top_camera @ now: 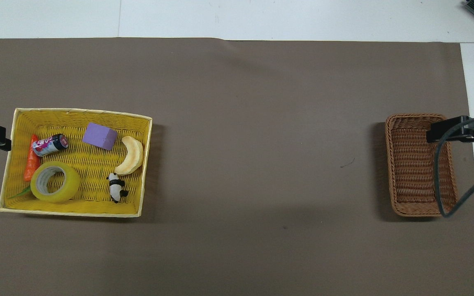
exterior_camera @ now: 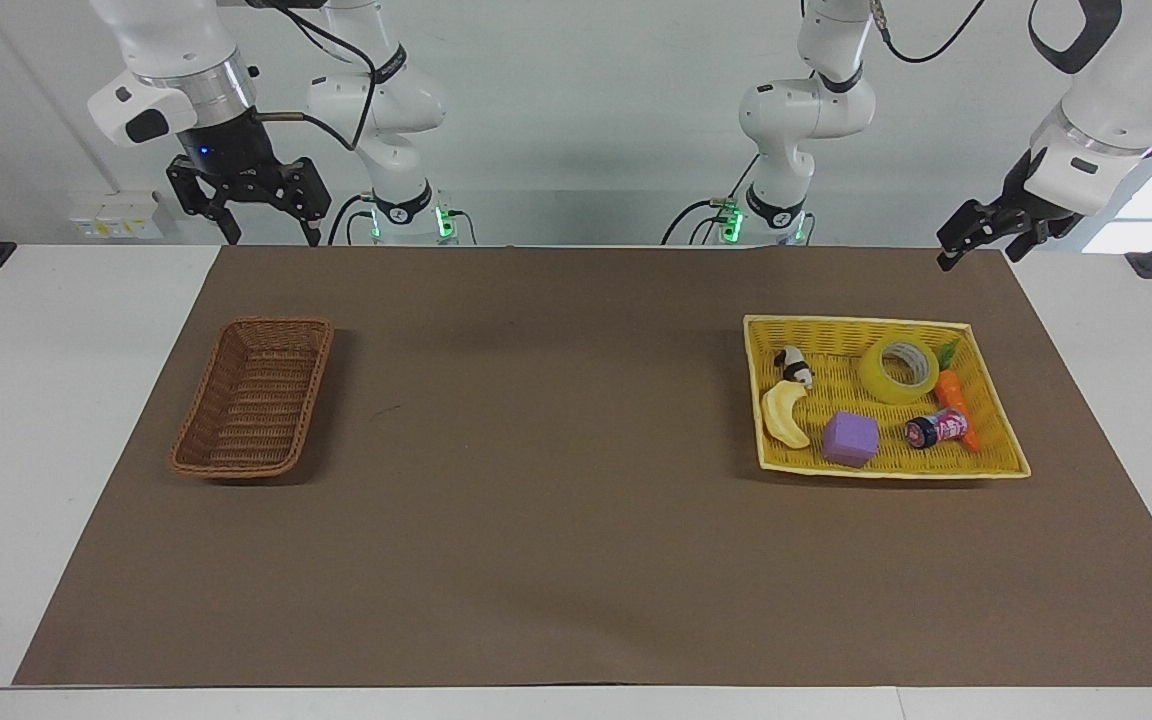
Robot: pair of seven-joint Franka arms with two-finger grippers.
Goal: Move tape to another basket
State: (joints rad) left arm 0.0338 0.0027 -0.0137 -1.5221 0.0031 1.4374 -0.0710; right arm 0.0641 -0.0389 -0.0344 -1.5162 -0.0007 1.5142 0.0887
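Tape point(exterior_camera: 899, 370) comes late in this walk across the facing view, so the start is at the right arm's end of the table.

First comes the right gripper point(exterior_camera: 268, 228). It hangs high in the air, up above the table's edge on the robots' side of the brown basket point(exterior_camera: 254, 397). Its two fingers are spread wide and hold nothing.

Next is the brown basket itself. It sits on the big brown mat point(exterior_camera: 556, 520) with nothing in it.

Well apart from the brown basket, toward the left arm's end of the table, is the yellow basket point(exterior_camera: 996, 462). Inside it are a little panda point(exterior_camera: 794, 367), a banana point(exterior_camera: 785, 417), a purple cube point(exterior_camera: 851, 439), the tape, a small can point(exterior_camera: 936, 428) lying on its side and a carrot point(exterior_camera: 958, 403). The tape lies flat in the part of the yellow basket nearer to the robots, just beside the carrot.

Last is the left gripper point(exterior_camera: 971, 243). It is up in the air, clear of the yellow basket and near its corner on the robots' side. Its fingers are apart too, and it holds nothing.
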